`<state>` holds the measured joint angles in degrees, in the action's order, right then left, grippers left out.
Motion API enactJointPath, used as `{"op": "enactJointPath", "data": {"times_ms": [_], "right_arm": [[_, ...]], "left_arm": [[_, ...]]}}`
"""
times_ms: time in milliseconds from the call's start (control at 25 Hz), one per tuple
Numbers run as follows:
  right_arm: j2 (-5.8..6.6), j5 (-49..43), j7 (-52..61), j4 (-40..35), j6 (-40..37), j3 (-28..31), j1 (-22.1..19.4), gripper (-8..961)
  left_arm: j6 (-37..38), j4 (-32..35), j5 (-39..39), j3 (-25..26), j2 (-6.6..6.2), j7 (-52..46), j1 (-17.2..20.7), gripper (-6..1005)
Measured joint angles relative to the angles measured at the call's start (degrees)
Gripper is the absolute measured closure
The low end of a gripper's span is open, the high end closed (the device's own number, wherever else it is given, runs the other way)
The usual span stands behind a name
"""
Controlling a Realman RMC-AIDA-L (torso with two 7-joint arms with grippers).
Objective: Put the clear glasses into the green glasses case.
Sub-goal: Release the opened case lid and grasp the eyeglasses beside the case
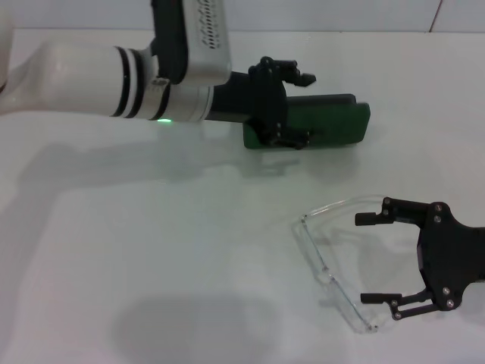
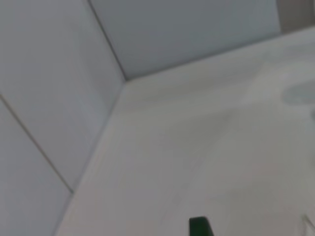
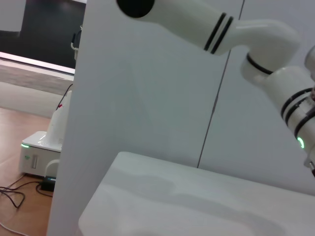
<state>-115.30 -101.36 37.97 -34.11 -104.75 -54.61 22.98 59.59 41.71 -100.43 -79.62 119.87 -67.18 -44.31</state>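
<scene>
The green glasses case (image 1: 333, 123) lies flat at the far middle of the white table, a dark strip along its far edge. A corner of the case (image 2: 199, 226) also shows in the left wrist view. My left gripper (image 1: 305, 108) is over the case's left end, open, with one finger beyond the far edge and one at the near edge. The clear glasses (image 1: 327, 265) lie on the table at the near right, one thin arm pointing right. My right gripper (image 1: 370, 258) stands open just right of the glasses, its fingers either side of their open span, touching nothing.
The left arm (image 1: 114, 72) reaches across the far part of the table from the left. The right wrist view shows the table's edge (image 3: 98, 196), a grey wall panel (image 3: 147, 93) and the floor with cables beyond it.
</scene>
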Motion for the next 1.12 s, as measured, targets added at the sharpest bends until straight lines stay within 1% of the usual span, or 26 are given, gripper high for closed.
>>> {"op": "enactJointPath", "data": {"times_ms": [120, 240, 320, 440, 520, 600, 680, 760, 880, 1000, 1120], "right_arm": [[0.00, 0.07, 0.03, -0.46, -0.12, -0.18, 0.02, 94], [0.00, 0.08, 0.07, -0.65, -0.10, -0.27, 0.09, 93], [0.00, 0.08, 0.08, -0.68, 0.06, -0.27, 0.35, 93], [-0.01, 0.00, 0.09, -0.69, 0.17, -0.27, 0.79, 93], [-0.01, -0.09, 0.09, -0.69, 0.23, -0.30, 1.07, 93], [-0.01, -0.21, 0.09, -0.50, 0.61, -0.33, 1.51, 93], [-0.06, -0.25, 0.09, -0.30, 1.30, -0.40, 2.02, 94], [-0.07, -0.26, 0.09, -0.18, 1.61, -0.61, 2.27, 94], [-0.08, -0.29, 0.09, -0.09, 1.90, -0.92, 2.46, 94], [-0.16, -0.36, 0.09, 0.02, 2.70, -1.20, 2.64, 93], [-0.19, -0.38, 0.09, 0.08, 2.96, -1.62, 2.68, 93]], "left_arm": [[-0.16, 1.41, 1.86, -0.25, 0.05, 0.95, 2.13, 287], [-1.05, 1.24, 2.58, -0.02, 0.06, 0.42, 2.57, 260], [-3.30, 0.74, 4.63, 0.03, 0.14, 0.26, 2.93, 241], [-10.33, -0.12, 10.46, -0.33, 0.40, 0.59, 3.82, 214], [-15.85, -1.40, 14.18, -0.40, 0.51, 0.74, 3.59, 217], [-21.00, -4.18, 17.21, -0.43, 0.47, 0.74, 1.76, 220], [-24.57, -8.16, 18.21, -0.46, 0.34, 0.27, -1.18, 223], [-26.81, -12.18, 17.84, -0.46, 0.29, -0.71, -4.40, 224], [-28.08, -17.70, 15.70, -1.52, 0.30, -3.36, -9.45, 226], [-28.29, -19.53, 14.14, -5.28, 0.21, -7.76, -11.81, 227], [-28.25, -18.52, 12.33, -8.32, 0.12, -11.21, -12.15, 227]]}}
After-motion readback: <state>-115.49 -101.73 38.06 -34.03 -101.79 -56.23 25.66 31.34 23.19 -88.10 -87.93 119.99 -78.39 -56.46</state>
